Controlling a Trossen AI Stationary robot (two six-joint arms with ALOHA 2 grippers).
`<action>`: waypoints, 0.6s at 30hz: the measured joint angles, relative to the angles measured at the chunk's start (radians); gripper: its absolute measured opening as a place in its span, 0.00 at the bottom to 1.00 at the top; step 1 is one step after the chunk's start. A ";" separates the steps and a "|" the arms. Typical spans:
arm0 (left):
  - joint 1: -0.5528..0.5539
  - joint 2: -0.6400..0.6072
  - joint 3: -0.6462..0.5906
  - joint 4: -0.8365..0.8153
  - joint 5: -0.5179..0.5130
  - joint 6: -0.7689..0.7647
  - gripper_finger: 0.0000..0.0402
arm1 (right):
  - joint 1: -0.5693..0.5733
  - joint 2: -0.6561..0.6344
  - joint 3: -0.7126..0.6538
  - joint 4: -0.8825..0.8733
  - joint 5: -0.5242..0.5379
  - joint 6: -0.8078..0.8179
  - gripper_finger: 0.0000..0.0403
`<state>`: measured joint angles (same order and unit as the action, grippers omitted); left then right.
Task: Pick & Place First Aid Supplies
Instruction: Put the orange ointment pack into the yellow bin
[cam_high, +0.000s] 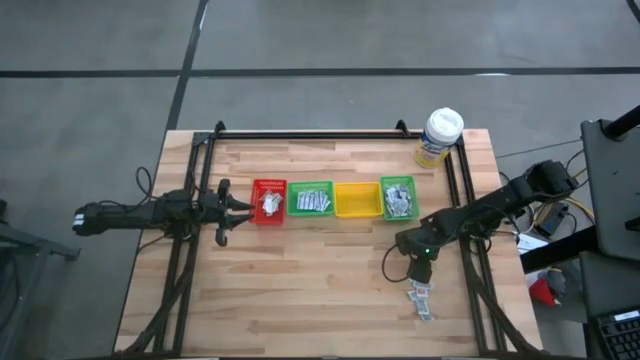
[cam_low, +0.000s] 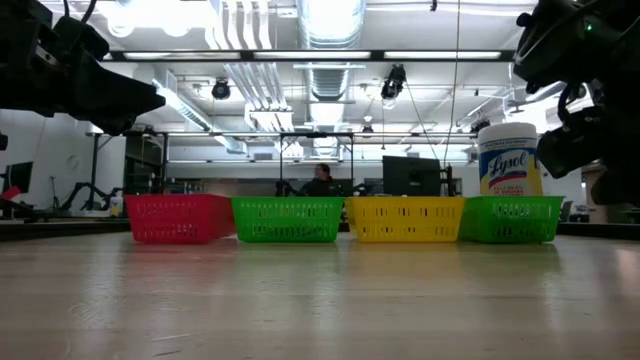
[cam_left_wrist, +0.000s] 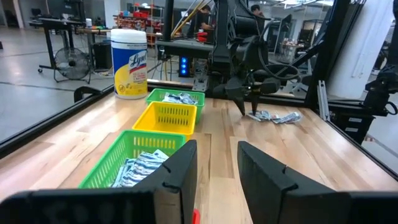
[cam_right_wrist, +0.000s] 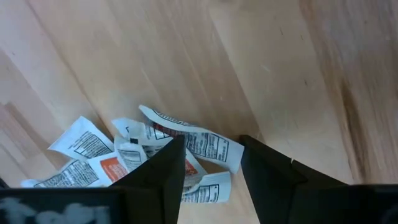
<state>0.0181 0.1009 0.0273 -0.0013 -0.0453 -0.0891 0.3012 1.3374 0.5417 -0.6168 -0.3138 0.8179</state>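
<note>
A small pile of first aid supplies (cam_right_wrist: 124, 155), white sachets with red and black print, lies flat on the wooden table near its right front, also seen in the high view (cam_high: 420, 298). My right gripper (cam_right_wrist: 211, 142) points steeply down over the pile. It is open, with one finger on each side of a white-red sachet (cam_right_wrist: 205, 144). From the left wrist view it (cam_left_wrist: 249, 111) stands at the pile's edge. My left gripper (cam_left_wrist: 217, 152) is open and level beside the red bin (cam_high: 269, 200), with nothing between its fingers.
A row of bins stands across the middle of the table: red, green (cam_high: 311, 199), yellow (cam_high: 357, 199), green (cam_high: 398, 198); three hold sachets, and the yellow looks bare. A yellow wipes tub (cam_high: 439, 137) stands at the far right corner. Black frame rails (cam_high: 462, 200) run along both sides.
</note>
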 joint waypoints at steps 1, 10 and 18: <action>0.000 0.000 0.000 0.000 0.000 0.000 0.28 | 0.000 0.007 0.002 -0.001 0.000 -0.002 0.37; 0.000 0.000 0.000 -0.002 0.000 0.000 0.28 | 0.000 -0.006 -0.002 -0.003 0.006 -0.007 0.26; 0.000 0.000 0.000 -0.010 0.000 0.000 0.28 | 0.000 -0.036 -0.003 0.006 0.057 -0.005 0.10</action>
<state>0.0181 0.1005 0.0273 -0.0113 -0.0456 -0.0891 0.3012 1.3015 0.5388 -0.6112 -0.2563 0.8125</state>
